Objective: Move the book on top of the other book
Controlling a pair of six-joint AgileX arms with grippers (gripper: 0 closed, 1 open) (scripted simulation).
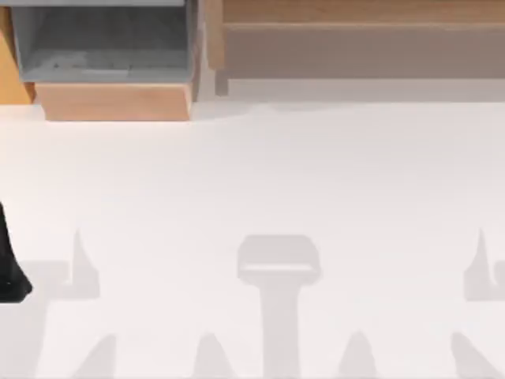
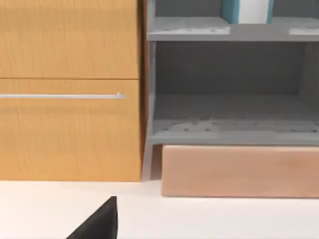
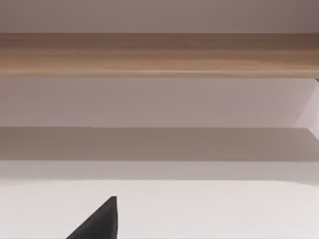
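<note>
A teal and white book [image 2: 247, 11] stands upright on the upper grey shelf [image 2: 234, 30] of the unit, seen in the left wrist view. The other book is out of view. A black part of my left gripper [image 2: 99, 224] shows low over the white table, well short of the shelf unit. My left arm [image 1: 9, 272] sits at the table's far left edge in the top view. A black part of my right gripper [image 3: 99, 224] hangs over the table, facing a wooden shelf [image 3: 159, 55].
A grey open shelf unit [image 1: 102, 47] on a wooden base [image 1: 114, 103] stands at the back left. Beside it is a wooden cabinet with a metal drawer handle [image 2: 62, 95]. A long wooden shelf [image 1: 355, 39] runs along the back right. White tabletop [image 1: 252, 181] spreads in front.
</note>
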